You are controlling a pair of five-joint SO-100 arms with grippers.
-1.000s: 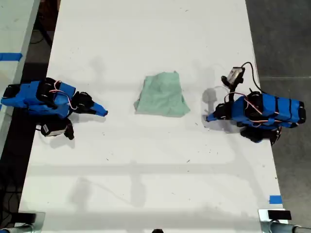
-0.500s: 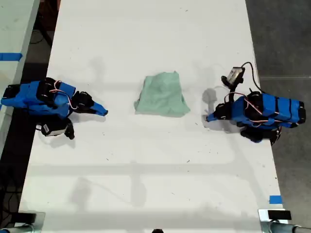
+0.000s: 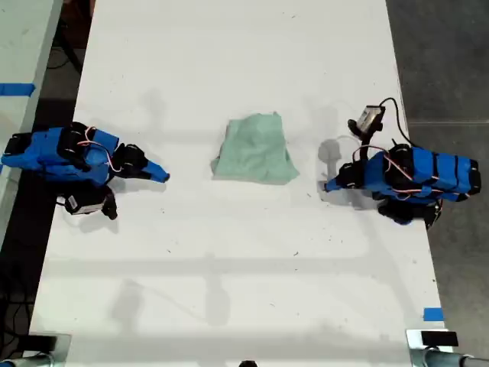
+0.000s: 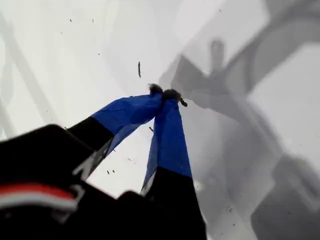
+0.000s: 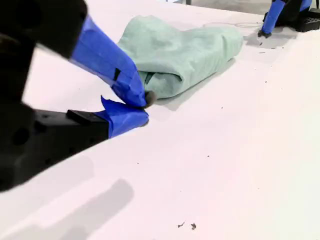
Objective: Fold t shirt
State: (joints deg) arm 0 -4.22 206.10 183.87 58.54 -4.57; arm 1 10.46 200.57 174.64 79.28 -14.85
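First gripper (image 4: 165,92): blue jaws pinched tip to tip over the bare white table (image 4: 60,60), holding nothing.
Second gripper (image 5: 145,107): jaws narrow, nearly meeting, empty; the tips lie low on the table just short of the cloth.
T shirt (image 3: 256,149): pale mint-green, plain, wrinkled soft garment, lying mid-table as a compact, layered bundle between the two blue arms and touched by neither. In the second wrist view its thick rounded edge (image 5: 165,80) faces the jaws.
Arms: one (image 3: 72,157) at the exterior view's left, one (image 3: 412,176) at its right, both pointing at the cloth; which is first cannot be told.
Step in hand: judged a pause with the fold largely made, perhaps complete.
Next move: any further fold calls for opening a jaw, reaching the nearest edge, pinching all layers and carrying them across.
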